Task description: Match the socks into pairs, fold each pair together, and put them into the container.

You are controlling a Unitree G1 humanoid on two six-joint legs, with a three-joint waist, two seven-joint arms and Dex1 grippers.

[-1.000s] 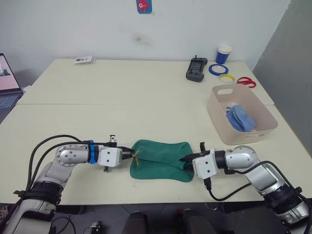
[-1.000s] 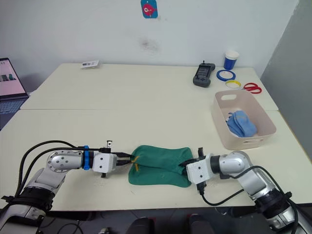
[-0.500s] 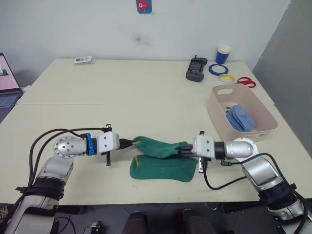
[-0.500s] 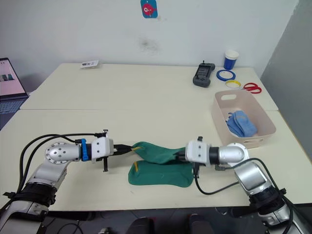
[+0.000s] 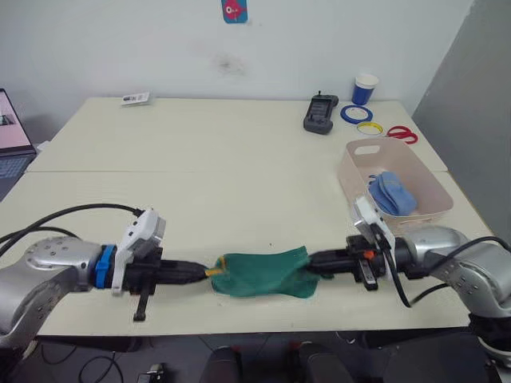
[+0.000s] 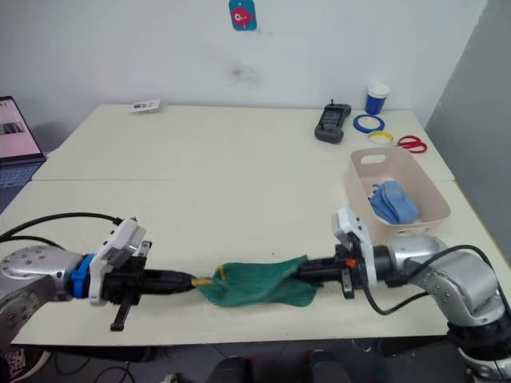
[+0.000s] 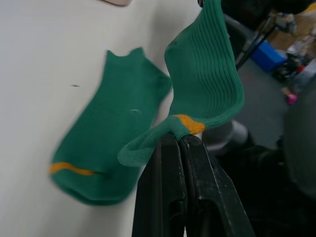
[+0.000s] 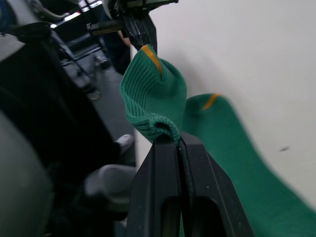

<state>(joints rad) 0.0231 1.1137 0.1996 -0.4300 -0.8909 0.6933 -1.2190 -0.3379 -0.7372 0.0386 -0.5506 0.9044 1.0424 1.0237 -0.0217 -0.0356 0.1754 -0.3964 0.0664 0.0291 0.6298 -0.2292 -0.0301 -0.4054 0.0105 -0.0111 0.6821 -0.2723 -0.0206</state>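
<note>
Low in the head views, near the table's front edge, the left gripper [image 5: 209, 271] is clamped on the yellow-trimmed toe of a green sock [image 5: 263, 271], and the right gripper [image 5: 313, 261] is pinched on that sock's other end. The wrist views show it lifted and sagging between the two grips, with a second green sock [image 7: 106, 148] lying flat on the table [image 5: 239, 175] beneath it. From the head views the two socks overlap so closely that I cannot tell how well their edges line up.

The step in hand looks like laying or folding the held sock over its mate. To do it well, both arms should travel together, keeping gentle tension so the fabric does not bunch, and lower cuff over cuff and toe over toe before either grip lets go. Pulling too hard could drag the lower sock towards the edge.

Farther back, at centre right of the frame, the container [image 5: 395, 223] holds the folded light blue pair [image 5: 391, 193]. Beyond it, upper right, stand a blue cup [image 5: 365, 88], tape rings [image 5: 362, 120] and red scissors [image 5: 403, 133].
</note>
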